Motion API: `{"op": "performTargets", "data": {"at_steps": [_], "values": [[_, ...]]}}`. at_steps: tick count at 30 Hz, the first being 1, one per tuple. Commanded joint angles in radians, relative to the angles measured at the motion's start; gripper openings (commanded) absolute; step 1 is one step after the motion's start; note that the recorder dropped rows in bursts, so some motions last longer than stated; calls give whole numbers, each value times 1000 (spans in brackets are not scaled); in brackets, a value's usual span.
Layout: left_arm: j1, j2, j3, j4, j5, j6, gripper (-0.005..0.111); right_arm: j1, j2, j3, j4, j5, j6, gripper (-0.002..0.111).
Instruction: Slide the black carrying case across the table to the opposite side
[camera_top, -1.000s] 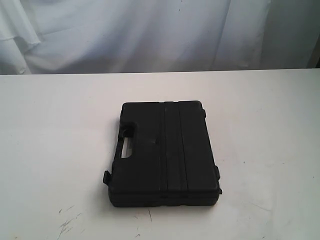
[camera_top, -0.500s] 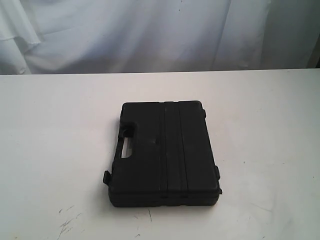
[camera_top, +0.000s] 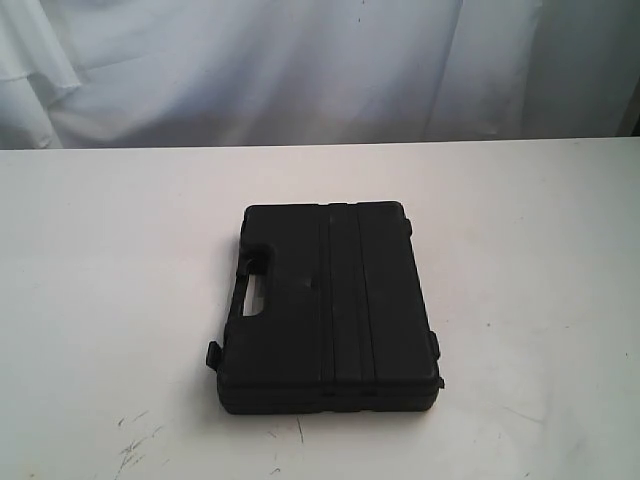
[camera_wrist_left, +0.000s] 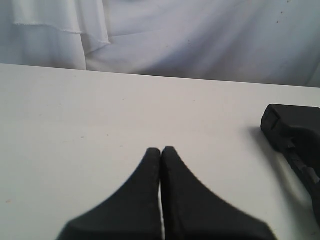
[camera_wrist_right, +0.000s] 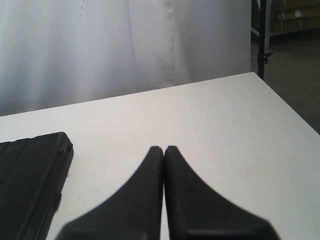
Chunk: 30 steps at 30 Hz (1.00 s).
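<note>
Black plastic case (camera_top: 330, 310) lies flat near the middle of the white surface (camera_top: 100, 250) in the exterior view. Its handle cut-out (camera_top: 250, 292) faces the left arm's side, and its long axis seems to run from near to far. No arm shows here.

From the left wrist, the left fingers (camera_wrist_left: 142, 195) are pressed together, pinching nothing, over bare surface. A corner of the case sits apart from them, toward the robot's right.

From the right wrist, the right fingers (camera_wrist_right: 145, 195) are likewise pressed together and empty, with the case's long edge near them, toward the robot's left. The right arm looks somewhat nearer, so a sideways push against that edge seems likeliest.
</note>
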Motion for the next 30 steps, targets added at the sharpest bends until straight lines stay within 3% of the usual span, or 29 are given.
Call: {"op": "performTargets", "data": {"at_steps": [1, 9, 30], "values": [[2, -4, 5, -4, -13, -3, 0, -8, -56, 34, 45, -8, -65, 0], [2, -4, 5, -4, -13, -3, 0, -8, -70, 146, 37, -33, -29, 0], [2, -4, 5, -4, -13, -1, 0, -8, -87, 146, 25, 8, -69, 0]]}}
